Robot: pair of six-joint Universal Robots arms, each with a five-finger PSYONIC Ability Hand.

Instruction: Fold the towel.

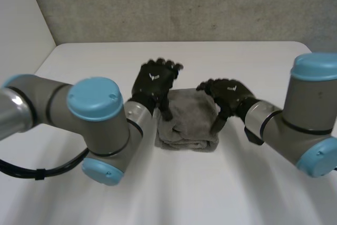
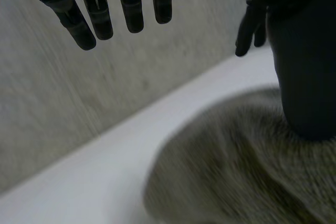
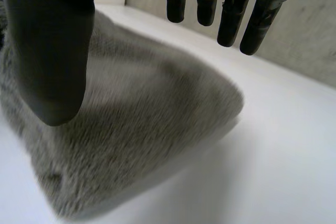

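My left hand (image 1: 154,81) hangs over the far left part of the towel (image 1: 188,122), fingers straight and spread, gripping nothing, with only the thumb reaching down onto the pile. The towel sits mid-table (image 1: 95,67) between my two hands, already gathered into a small thick bundle with a rumpled near edge. It looks soft, light and limp. I judge it will sag and slide open if I lift it by one layer, so I would take hold at a corner or along the folded edge, pinching through every layer, with the other hand pressing flat. My right hand (image 1: 227,92) is at the towel's right edge, also open, its thumb pointing down beside the cloth. The head view gives me the whole bundle and both hands on either side of it. My left wrist view adds that my fingers (image 2: 100,17) are clear of the cloth, and my right wrist view shows the rounded corner lying under my straight fingers (image 3: 231,19), untouched.
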